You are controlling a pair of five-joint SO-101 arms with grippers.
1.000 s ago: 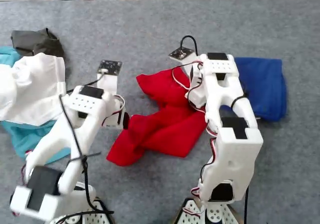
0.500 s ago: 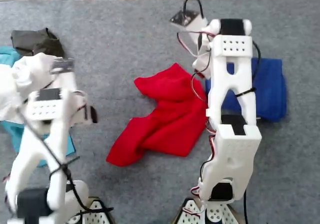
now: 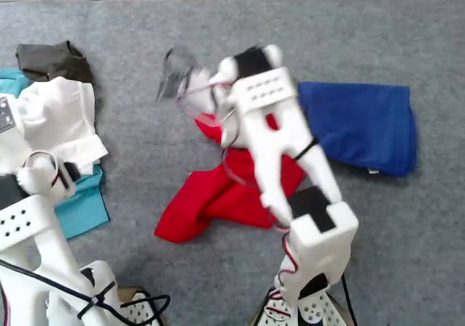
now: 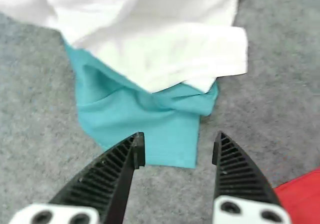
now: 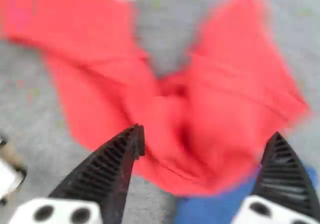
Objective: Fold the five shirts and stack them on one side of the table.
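The grey felt desk carries all five shirts, and the two white arms rise from its near edge. The right arm stretches out over the middle of the desk, and the left arm stands at the near left corner, beside the heap there.

The white shirt is the broadest cloth, lying loose on top of the left-hand heap. The blue shirt lies flat and squared off on the right side of the desk, well apart from the heap; it looks folded already and probably marks where the stack is meant to grow. The red shirt sprawls crumpled in the middle (one edge close to the blue one), likely the next to be folded since the right arm hangs over it. The teal shirt pokes out from under the white one on the near side, pinned by it. The dark olive shirt is bunched at the far end of the heap.

The right hand hovers above the red shirt with its jaws wide apart and nothing between them. The left hand hangs over the free edge of the teal shirt, jaws apart and empty too, well placed to pinch that edge.
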